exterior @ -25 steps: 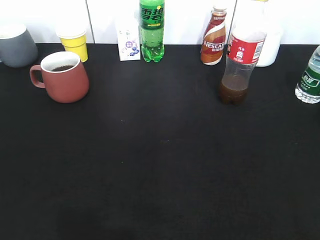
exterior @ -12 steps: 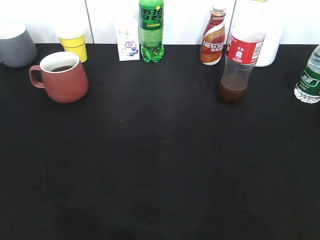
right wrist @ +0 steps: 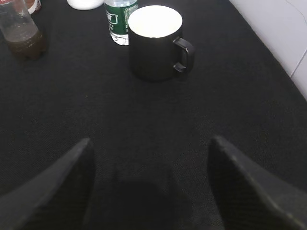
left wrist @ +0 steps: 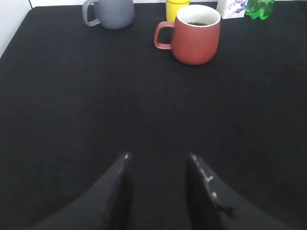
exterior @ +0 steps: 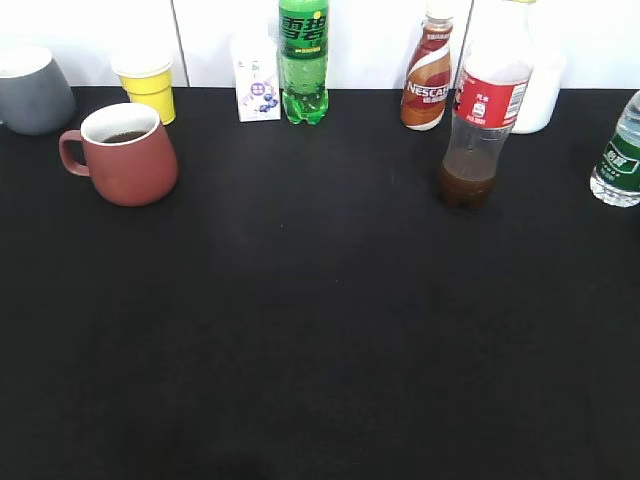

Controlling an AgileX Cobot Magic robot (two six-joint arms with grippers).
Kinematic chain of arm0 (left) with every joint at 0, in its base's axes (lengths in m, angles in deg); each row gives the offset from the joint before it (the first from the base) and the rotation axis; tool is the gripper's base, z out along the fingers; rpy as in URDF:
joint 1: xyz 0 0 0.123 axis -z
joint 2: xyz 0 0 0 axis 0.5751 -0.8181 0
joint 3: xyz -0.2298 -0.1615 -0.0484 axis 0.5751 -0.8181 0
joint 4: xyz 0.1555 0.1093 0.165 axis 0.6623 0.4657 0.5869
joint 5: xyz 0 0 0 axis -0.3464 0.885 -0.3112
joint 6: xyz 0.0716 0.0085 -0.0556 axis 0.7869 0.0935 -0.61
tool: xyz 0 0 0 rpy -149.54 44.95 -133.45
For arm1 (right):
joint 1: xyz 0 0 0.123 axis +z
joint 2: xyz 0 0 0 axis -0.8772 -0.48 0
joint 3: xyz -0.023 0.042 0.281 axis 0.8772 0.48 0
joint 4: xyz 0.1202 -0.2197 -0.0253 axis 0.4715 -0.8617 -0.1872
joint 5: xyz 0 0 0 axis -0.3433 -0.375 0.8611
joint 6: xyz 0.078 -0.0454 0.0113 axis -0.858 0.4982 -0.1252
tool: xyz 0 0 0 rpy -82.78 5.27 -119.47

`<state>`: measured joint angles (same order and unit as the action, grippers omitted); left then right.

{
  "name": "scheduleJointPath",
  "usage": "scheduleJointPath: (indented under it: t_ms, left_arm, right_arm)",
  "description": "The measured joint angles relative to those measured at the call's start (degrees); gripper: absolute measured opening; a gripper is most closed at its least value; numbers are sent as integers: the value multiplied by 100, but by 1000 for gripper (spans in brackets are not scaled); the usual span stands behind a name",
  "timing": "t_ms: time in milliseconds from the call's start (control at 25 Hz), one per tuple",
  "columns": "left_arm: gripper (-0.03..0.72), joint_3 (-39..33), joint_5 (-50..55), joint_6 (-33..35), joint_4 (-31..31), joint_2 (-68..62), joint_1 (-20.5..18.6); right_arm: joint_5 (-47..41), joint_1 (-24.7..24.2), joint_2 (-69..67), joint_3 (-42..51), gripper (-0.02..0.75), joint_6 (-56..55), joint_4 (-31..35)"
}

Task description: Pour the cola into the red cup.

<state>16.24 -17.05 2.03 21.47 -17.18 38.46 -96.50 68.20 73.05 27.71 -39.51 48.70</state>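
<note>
Nearest, the left gripper (left wrist: 158,163) is seen well above the black table (exterior: 320,340) with its jaws parted and nothing held between them. The right gripper (right wrist: 148,148) is likewise spread wide and empty, with a black mug (right wrist: 156,43) standing ahead of it and a green-labelled water bottle (right wrist: 120,19) just behind that mug. Farther back, the red cup (exterior: 125,152) is set upright at the left, its handle turned left, and dark liquid is visible inside it. The cola (exterior: 480,125) is stood upright at the right, well apart from the cup, with only a little brown liquid at its base. Along the back wall, a grey mug (exterior: 33,90), a yellow paper cup (exterior: 150,88), a small carton (exterior: 256,85), a green soda bottle (exterior: 303,60) and a Nescafe bottle (exterior: 428,75) are lined up
</note>
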Motion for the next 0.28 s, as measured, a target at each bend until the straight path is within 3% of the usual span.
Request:
scheduleJointPath:
  t_ms: [280]
  left_arm:
    - [287,0,0,0,0,0,0]
  right_arm:
    - [2,0,0,0,555,0,0]
